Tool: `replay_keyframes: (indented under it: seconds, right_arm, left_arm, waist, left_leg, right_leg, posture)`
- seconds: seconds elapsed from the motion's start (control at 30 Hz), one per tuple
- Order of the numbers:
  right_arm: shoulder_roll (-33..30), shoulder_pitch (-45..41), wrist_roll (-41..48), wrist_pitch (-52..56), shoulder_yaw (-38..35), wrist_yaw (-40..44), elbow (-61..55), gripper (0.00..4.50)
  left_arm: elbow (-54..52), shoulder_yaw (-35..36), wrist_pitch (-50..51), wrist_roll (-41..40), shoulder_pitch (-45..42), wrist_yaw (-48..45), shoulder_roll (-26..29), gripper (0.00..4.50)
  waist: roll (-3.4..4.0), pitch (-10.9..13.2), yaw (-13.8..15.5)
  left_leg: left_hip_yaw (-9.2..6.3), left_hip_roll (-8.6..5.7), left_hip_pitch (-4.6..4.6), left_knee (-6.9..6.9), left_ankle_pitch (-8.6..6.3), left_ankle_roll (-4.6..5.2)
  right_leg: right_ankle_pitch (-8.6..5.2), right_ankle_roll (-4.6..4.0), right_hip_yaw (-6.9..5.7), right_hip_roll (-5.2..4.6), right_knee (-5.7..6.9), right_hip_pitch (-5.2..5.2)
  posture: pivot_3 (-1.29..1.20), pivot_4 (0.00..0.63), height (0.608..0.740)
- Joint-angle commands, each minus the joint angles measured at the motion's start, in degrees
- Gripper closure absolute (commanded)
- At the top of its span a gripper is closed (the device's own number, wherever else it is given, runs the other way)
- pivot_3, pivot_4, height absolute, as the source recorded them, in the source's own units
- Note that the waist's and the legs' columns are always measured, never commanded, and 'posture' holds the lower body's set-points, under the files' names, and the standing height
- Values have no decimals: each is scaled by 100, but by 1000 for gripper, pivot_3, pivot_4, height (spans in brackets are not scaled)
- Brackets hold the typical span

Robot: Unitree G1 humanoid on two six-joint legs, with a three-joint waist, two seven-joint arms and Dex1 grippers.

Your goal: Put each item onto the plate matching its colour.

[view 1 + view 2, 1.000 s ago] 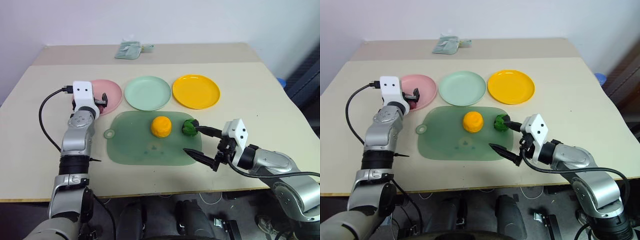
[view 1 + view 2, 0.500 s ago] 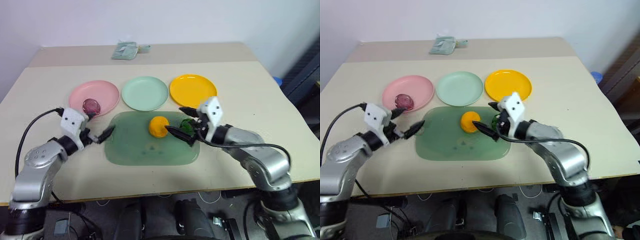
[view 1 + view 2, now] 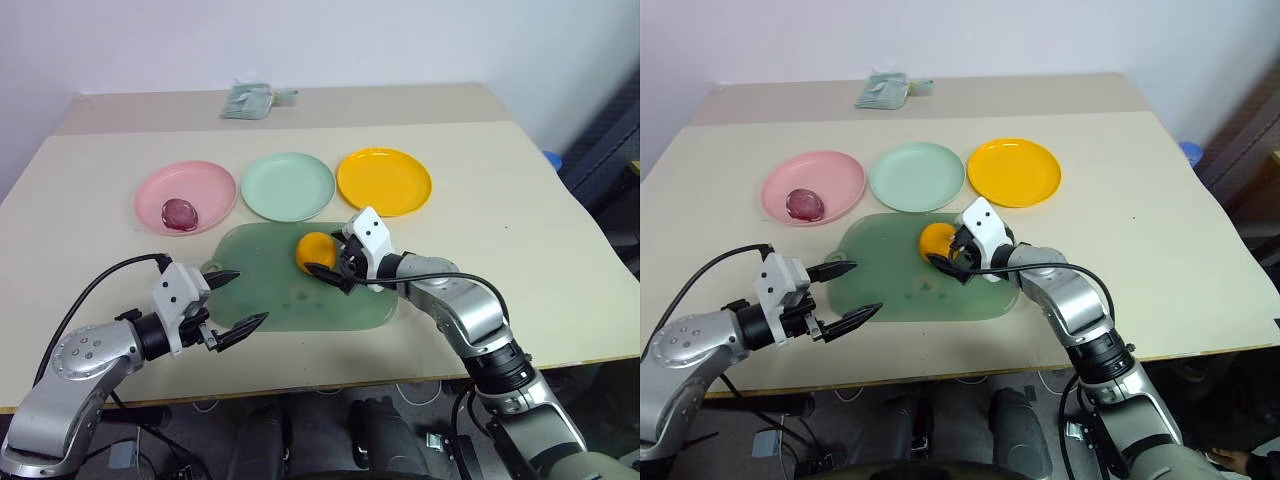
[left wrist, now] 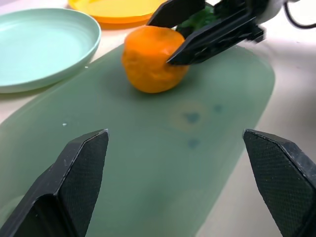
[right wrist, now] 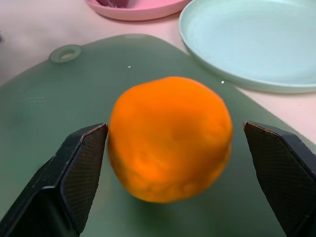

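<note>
Left gripper [image 3: 233, 303] hovers nearest, at the near left edge of the green mat [image 3: 270, 300], its fingers spread wide and holding nothing. Just beyond, on the mat, the right gripper [image 3: 331, 258] stands wide open around the orange lump [image 3: 313, 249], one finger on each side of it; whether they touch it I cannot tell. A scrap of the dark green lump [image 4: 197, 19] shows behind that gripper's fingers. Farther back on the bench [image 3: 520, 230] sit three plates in a row: the pink plate [image 3: 200, 185] carrying the purplish-pink lump [image 3: 180, 212], the mint plate [image 3: 288, 186], and the yellow-orange plate [image 3: 385, 181], both bare.
</note>
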Motion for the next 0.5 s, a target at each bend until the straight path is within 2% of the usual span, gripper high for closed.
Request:
replay_keyframes:
  seconds: [0.03, 0.2, 0.33, 0.5]
  right_arm:
    - [100, -117, -110, -191, -20, 59, 1, 0]
    - [234, -137, -63, -232, -206, 76, -114, 1426]
    - [225, -302, -18, -143, -423, 88, -278, 1452]
    - [183, -901, 53, 67, -980, -95, -113, 1452]
  left_arm:
    - [-254, -40, 54, -114, -16, 89, -22, 73]
    - [-289, -108, 91, -140, -55, 155, -33, 0]
    - [-307, -130, 119, -171, -68, 190, -24, 0]
    - [-355, -183, 156, -194, -74, 241, -36, 0]
  waist:
    - [0, 0, 13]
    - [0, 0, 2]
    - [1, 0, 1]
    - [3, 2, -1]
  left_leg:
    - [0, 0, 0, 0, 0, 0]
    - [-1, 0, 0, 0, 0, 0]
    - [0, 0, 0, 0, 0, 0]
    - [0, 0, 0, 0, 0, 0]
  right_leg:
    - [0, 0, 0, -1, -1, 0]
    - [0, 0, 0, 1, 0, 0]
    - [0, 0, 0, 0, 0, 0]
    - [0, 0, 0, 0, 0, -1]
  posture:
    - [0, 150, 740]
    - [0, 150, 740]
    - [0, 150, 740]
    - [0, 150, 740]
